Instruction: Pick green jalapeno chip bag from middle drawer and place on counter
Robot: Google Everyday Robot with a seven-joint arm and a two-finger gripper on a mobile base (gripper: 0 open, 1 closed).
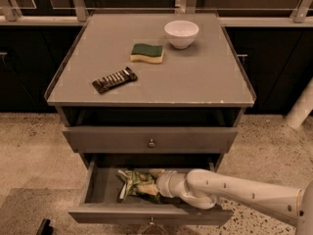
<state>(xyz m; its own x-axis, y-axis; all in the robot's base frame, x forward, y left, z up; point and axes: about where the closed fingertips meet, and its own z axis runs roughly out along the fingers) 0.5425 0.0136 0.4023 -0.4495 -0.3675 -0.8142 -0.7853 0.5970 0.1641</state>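
Note:
The green jalapeno chip bag (137,181) lies crumpled inside the open middle drawer (146,213), left of centre. My gripper (155,185) reaches into the drawer from the right on a white arm (234,192) and sits against the bag's right end, which it partly hides. The counter (195,77) is the grey cabinet top above, with a thin raised rim.
On the counter are a yellow sponge with a green top (147,53), a white bowl (181,33) and a dark striped snack bar (114,79). The drawer above (150,139) is closed. The floor is speckled, with dark cabinets behind.

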